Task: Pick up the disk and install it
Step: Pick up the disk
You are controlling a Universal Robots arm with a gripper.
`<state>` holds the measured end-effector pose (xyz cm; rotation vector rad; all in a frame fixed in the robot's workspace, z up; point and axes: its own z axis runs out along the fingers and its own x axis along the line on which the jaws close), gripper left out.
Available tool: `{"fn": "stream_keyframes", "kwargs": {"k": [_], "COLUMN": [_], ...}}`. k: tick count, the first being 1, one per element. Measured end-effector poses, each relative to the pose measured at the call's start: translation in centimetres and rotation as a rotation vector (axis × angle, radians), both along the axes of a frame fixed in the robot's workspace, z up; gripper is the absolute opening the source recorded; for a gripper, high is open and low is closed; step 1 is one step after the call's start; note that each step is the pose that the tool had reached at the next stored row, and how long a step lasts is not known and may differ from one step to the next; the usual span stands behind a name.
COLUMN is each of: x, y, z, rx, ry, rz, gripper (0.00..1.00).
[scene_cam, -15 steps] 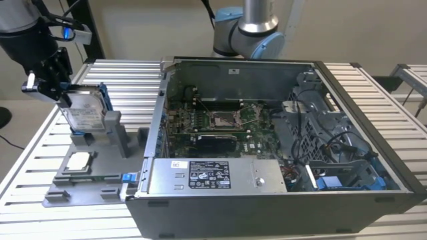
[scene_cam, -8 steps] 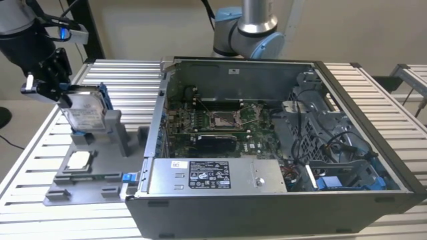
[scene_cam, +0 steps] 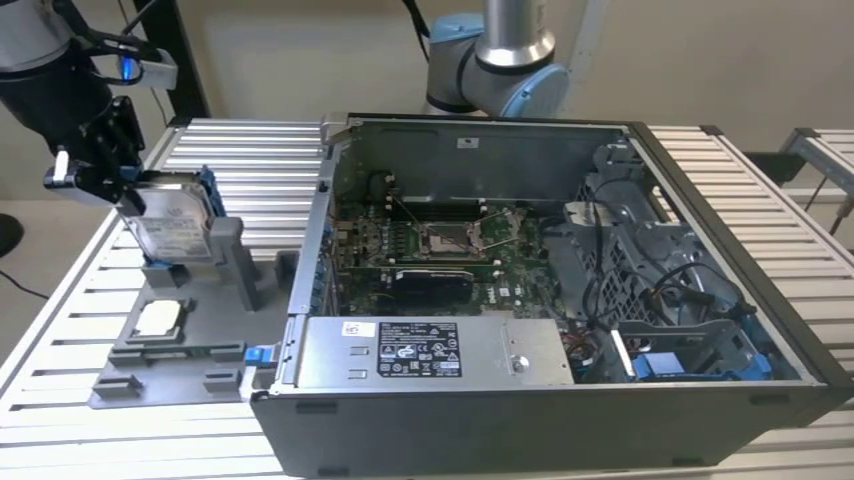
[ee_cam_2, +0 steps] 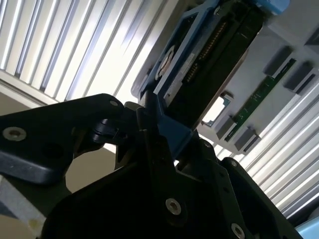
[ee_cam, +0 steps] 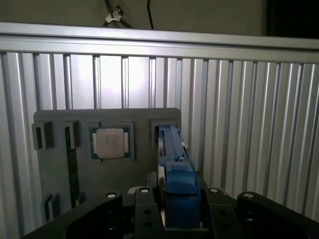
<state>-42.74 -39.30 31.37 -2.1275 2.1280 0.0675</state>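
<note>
The disk (scene_cam: 174, 218) is a silver-grey drive with a white label and blue rails. It stands on edge at the exterior view's left, over the grey holder tray (scene_cam: 200, 335), with its lower end at the tray's upright slot. My gripper (scene_cam: 127, 188) is shut on the disk's upper end. In the first wrist view the disk's blue rail (ee_cam: 173, 149) runs away from my gripper (ee_cam: 179, 201), with a black finger (ee_cam: 144, 211) on either side. In the second wrist view the disk (ee_cam_2: 214, 64) shows its connector edge, its near end clamped in my gripper (ee_cam_2: 167, 134).
An open computer case (scene_cam: 747, 300) fills the middle and the exterior view's right, with a motherboard (scene_cam: 427, 240), a grey labelled box (scene_cam: 427, 350) and a blue-trimmed bay (scene_cam: 681, 355). The tray holds a square silver chip (scene_cam: 158, 318) and a green strip (ee_cam: 72, 164). A slatted metal table (scene_cam: 254, 170) lies underneath.
</note>
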Motion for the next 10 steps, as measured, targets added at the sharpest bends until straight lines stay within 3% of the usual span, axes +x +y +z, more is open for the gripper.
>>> {"fn": "stream_keyframes", "kwargs": {"k": [2,5,6,8,10], "x": [-0.01,-0.01,-0.01,-0.06,-0.1], "y": [0.06,0.43,0.58,0.77,0.78], "z": [-0.06,-0.11,-0.16,-0.43,-0.77], "rx": [-0.0046,-0.0485,-0.0577,-0.0608,-0.0608], "ry": [-0.0013,-0.0102,-0.0141,-0.0208,-0.0237], "rz": [0.0,0.0,0.0,0.0,0.0], "gripper": [0.0,0.0,0.0,0.0,0.0]}}
